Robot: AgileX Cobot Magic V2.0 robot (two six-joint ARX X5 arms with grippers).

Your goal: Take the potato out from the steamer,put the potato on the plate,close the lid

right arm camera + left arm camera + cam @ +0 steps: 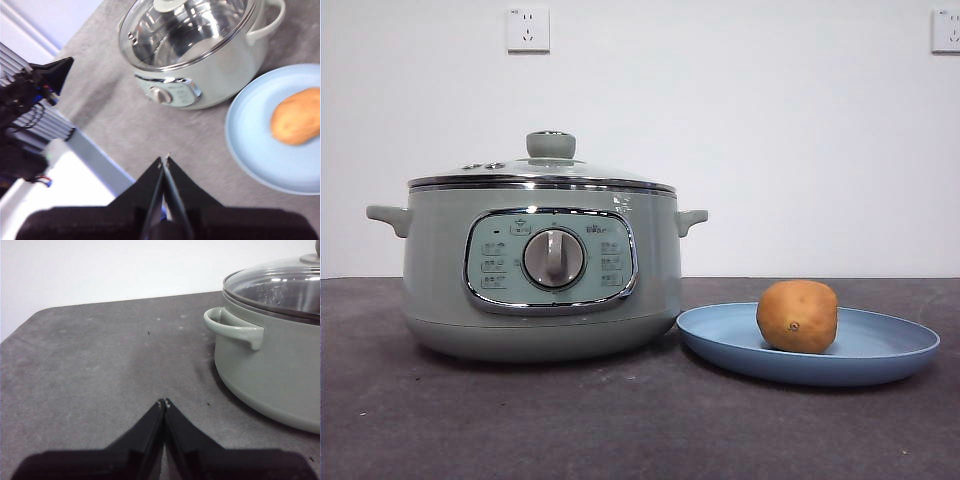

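Note:
The tan-brown potato [798, 316] lies on the light-blue plate [880, 350], to the right of the sage-green steamer [540, 270]. The glass lid [545, 172] with its green knob sits closed on the steamer. In the right wrist view the potato [297, 116] rests on the plate [250, 135] beside the steamer [210, 75]. My right gripper [164, 160] is shut and empty, high above the table's front edge. My left gripper [164, 402] is shut and empty, low over the table, apart from the steamer's side handle [232, 327].
The dark grey table [620, 420] runs to a white wall with two sockets [528, 30]. In the right wrist view the other arm's black gripper tip [52, 75] and cables show beyond the table's edge.

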